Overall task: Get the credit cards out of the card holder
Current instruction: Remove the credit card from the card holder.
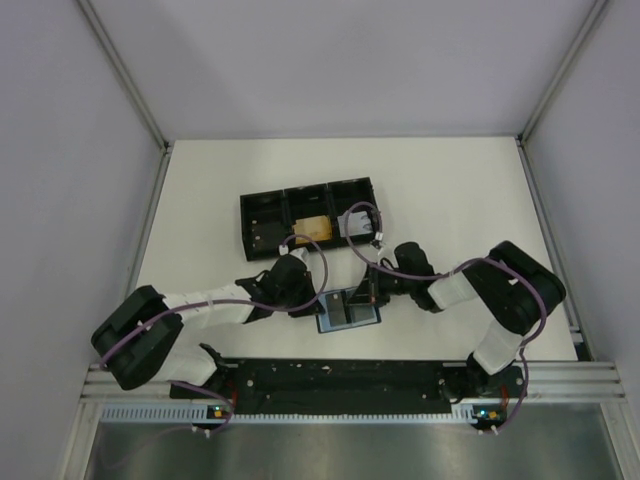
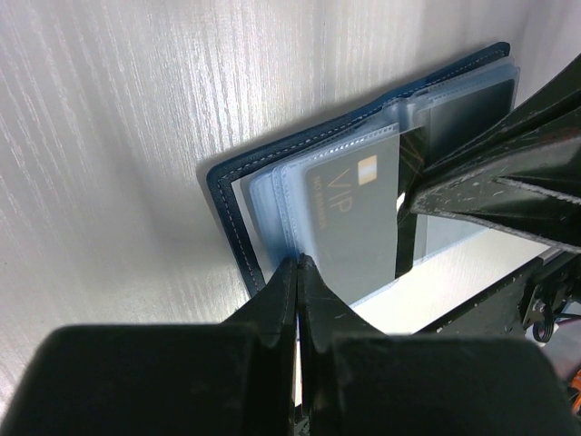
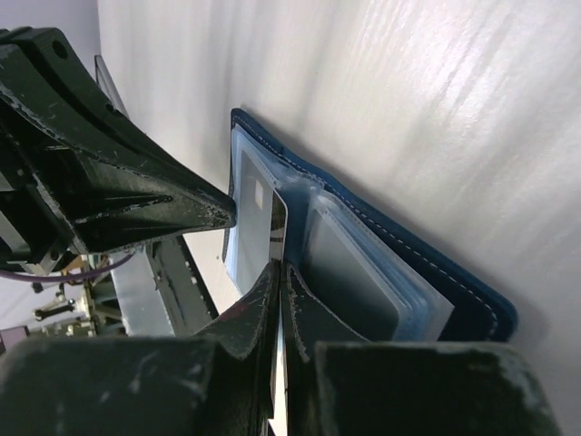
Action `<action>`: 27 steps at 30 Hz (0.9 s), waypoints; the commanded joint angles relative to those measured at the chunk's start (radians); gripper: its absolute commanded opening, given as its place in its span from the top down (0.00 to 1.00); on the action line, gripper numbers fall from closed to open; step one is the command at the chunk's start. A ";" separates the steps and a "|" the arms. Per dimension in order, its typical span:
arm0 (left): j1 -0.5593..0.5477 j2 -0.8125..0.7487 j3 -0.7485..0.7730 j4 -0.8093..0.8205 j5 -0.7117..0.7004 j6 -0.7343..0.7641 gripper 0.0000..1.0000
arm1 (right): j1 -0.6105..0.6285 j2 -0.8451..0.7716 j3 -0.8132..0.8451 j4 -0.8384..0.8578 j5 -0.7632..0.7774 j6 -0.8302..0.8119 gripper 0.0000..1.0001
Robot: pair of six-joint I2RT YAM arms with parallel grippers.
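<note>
The dark-blue card holder [image 1: 350, 312] lies open on the table between both grippers, its clear sleeves [image 2: 272, 195] fanned out. A grey credit card marked VIP [image 2: 349, 218] sticks partway out of a sleeve. My right gripper [image 3: 280, 269] is shut on that card's [image 3: 278, 227] edge, beside the holder's right half [image 3: 454, 291]. My left gripper [image 2: 300, 263] is shut on the edge of the holder's sleeves at its left end. In the top view the left gripper [image 1: 322, 300] is at the holder's left edge and the right gripper [image 1: 372, 293] is over its middle. An orange-tan credit card [image 1: 313, 228] lies in the black tray.
A black three-compartment tray [image 1: 262, 212] stands just behind the holder; its right compartment holds a pale flat thing [image 1: 353, 222]. Grey walls and metal rails enclose the table. The arm bases' black rail [image 1: 340, 375] runs along the near edge.
</note>
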 commanded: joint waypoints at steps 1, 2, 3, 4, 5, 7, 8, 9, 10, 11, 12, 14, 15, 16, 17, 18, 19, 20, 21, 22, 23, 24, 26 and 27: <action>-0.002 0.039 -0.019 -0.129 -0.082 0.039 1.00 | -0.052 -0.003 -0.017 0.082 -0.044 -0.002 1.00; 0.000 0.039 -0.019 -0.132 -0.085 0.039 1.00 | -0.059 -0.007 -0.017 0.066 -0.041 -0.009 1.00; 0.000 0.038 -0.019 -0.132 -0.083 0.039 1.00 | -0.063 -0.013 -0.019 0.052 -0.037 -0.016 1.00; -0.002 0.036 -0.019 -0.133 -0.083 0.039 1.00 | -0.066 -0.020 -0.017 0.034 -0.032 -0.025 1.00; 0.000 0.035 -0.019 -0.132 -0.083 0.039 1.00 | -0.066 -0.026 -0.014 0.017 -0.026 -0.032 1.00; 0.000 0.032 -0.019 -0.133 -0.082 0.037 1.00 | -0.066 -0.035 -0.008 -0.009 -0.018 -0.042 1.00; 0.000 0.025 -0.019 -0.129 -0.077 0.037 1.00 | -0.066 -0.036 -0.006 -0.008 -0.021 -0.042 1.00; 0.000 0.016 -0.019 -0.118 -0.069 0.036 1.00 | -0.066 -0.035 -0.005 -0.006 -0.024 -0.040 1.00; 0.000 -0.002 -0.024 -0.104 -0.056 0.031 1.00 | -0.066 -0.036 -0.002 -0.006 -0.024 -0.039 1.00; 0.000 -0.023 -0.029 -0.086 -0.039 0.028 0.99 | -0.065 -0.033 0.001 -0.009 -0.027 -0.042 1.00; -0.002 -0.043 -0.029 -0.074 -0.022 0.026 0.96 | -0.065 -0.030 0.007 -0.018 -0.029 -0.045 1.00; -0.005 -0.091 -0.019 -0.048 0.006 0.023 0.89 | -0.062 -0.024 0.020 -0.040 -0.035 -0.057 1.00; -0.006 -0.112 -0.010 -0.037 0.018 0.025 0.85 | -0.057 -0.020 0.026 -0.046 -0.037 -0.060 1.00; -0.006 -0.132 -0.001 -0.025 0.033 0.026 0.82 | -0.053 -0.017 0.031 -0.052 -0.035 -0.063 1.00; -0.008 -0.143 0.010 -0.015 0.036 0.030 0.80 | -0.048 -0.013 0.034 -0.055 -0.037 -0.063 1.00; -0.009 -0.149 0.025 -0.005 0.047 0.036 0.78 | -0.045 -0.013 0.037 -0.055 -0.032 -0.065 1.00; -0.009 -0.143 0.037 0.003 0.052 0.042 0.78 | -0.043 -0.009 0.040 -0.055 -0.032 -0.063 1.00; -0.009 -0.133 0.053 0.002 0.053 0.051 0.78 | -0.042 -0.007 0.041 -0.055 -0.032 -0.063 1.00; -0.009 -0.111 0.066 0.003 0.058 0.059 0.78 | -0.042 -0.007 0.043 -0.055 -0.031 -0.063 1.00; -0.011 -0.094 0.077 0.002 0.061 0.065 0.78 | -0.040 -0.009 0.043 -0.055 -0.029 -0.065 1.00; -0.009 -0.071 0.086 0.002 0.060 0.068 0.79 | -0.042 -0.009 0.044 -0.057 -0.031 -0.065 1.00; -0.009 -0.053 0.091 0.002 0.058 0.072 0.81 | -0.042 -0.010 0.044 -0.058 -0.031 -0.063 1.00; -0.009 -0.006 0.102 -0.008 0.056 0.077 0.87 | -0.042 -0.010 0.046 -0.060 -0.029 -0.065 1.00; -0.009 0.014 0.105 -0.009 0.060 0.077 0.90 | -0.042 -0.009 0.046 -0.058 -0.032 -0.063 1.00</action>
